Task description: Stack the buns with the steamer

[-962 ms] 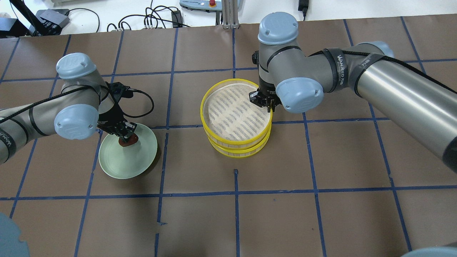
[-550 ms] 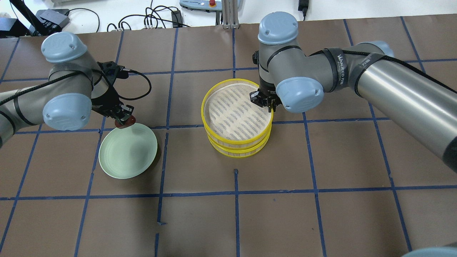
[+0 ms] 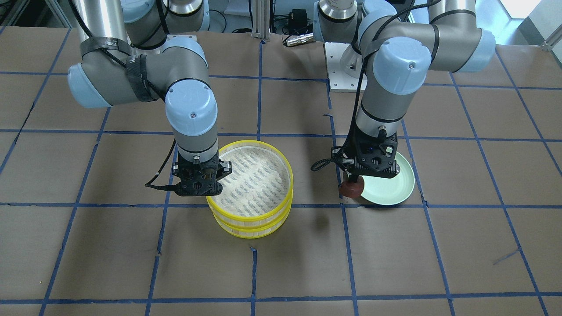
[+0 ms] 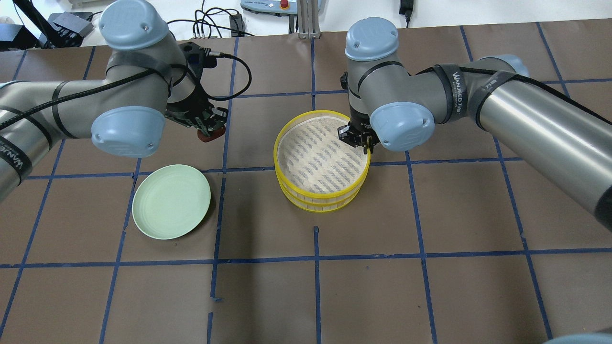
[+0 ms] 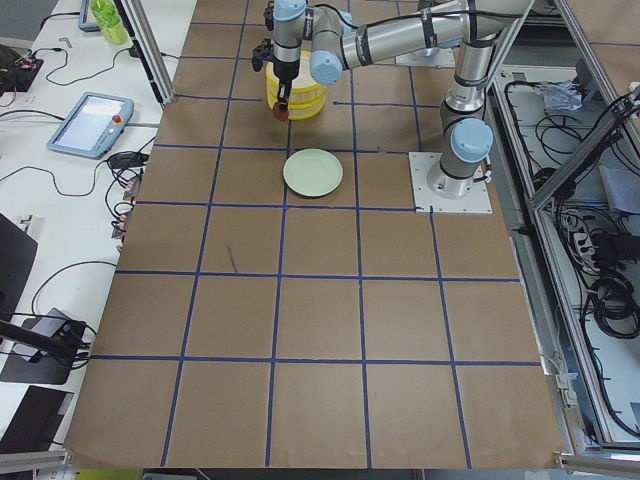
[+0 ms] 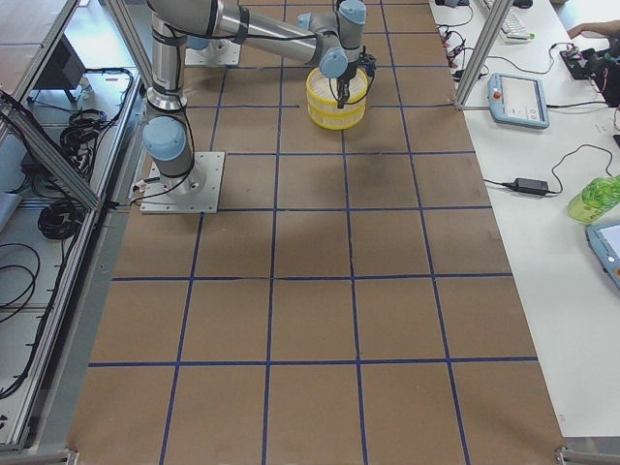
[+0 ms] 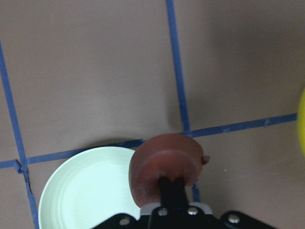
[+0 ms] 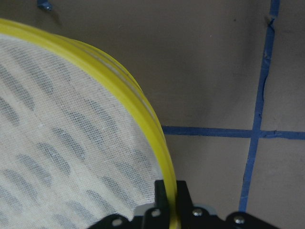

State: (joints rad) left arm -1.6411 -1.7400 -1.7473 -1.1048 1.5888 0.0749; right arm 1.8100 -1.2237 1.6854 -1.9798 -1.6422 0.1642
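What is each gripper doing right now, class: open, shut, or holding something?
Left gripper: shut on the reddish-brown bun.
Right gripper: shut on the yellow rim of the top steamer tray.

One bun point(image 4: 211, 134), one plate point(image 4: 171, 208), two steamers point(image 4: 321, 202)

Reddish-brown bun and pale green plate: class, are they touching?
Apart. The overhead view shows the bun, held in the left tool, with bare table between it and the plate.
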